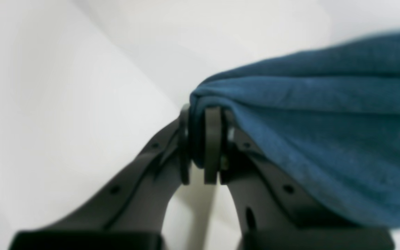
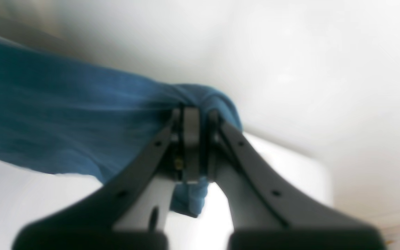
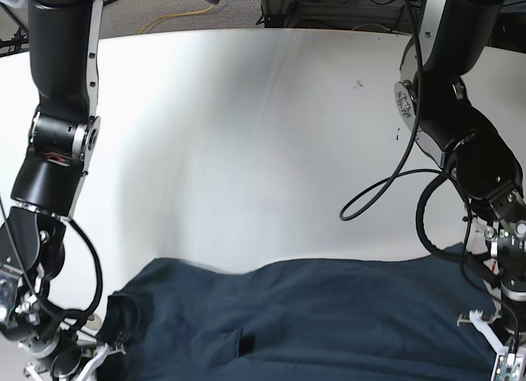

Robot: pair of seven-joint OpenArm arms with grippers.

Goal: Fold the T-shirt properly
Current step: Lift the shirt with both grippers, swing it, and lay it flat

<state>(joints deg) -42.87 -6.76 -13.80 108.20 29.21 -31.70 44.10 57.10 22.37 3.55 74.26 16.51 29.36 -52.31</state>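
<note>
**Both grippers pinching shirt**

Left gripper: jaws narrow, clamped on a bunched edge of the T-shirt, cloth running to frame right. Right gripper: jaws narrow, likewise gripping a fold, cloth running left, a tuft poking below. Base view: shirt stretched across the bottom of frame over the white table, between both arms.

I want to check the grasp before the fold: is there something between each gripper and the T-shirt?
Nothing visible. The left gripper is shut directly on a bunched edge of the T-shirt, and the right gripper likewise pinches the cloth. The white table shows no obstacle.
</note>
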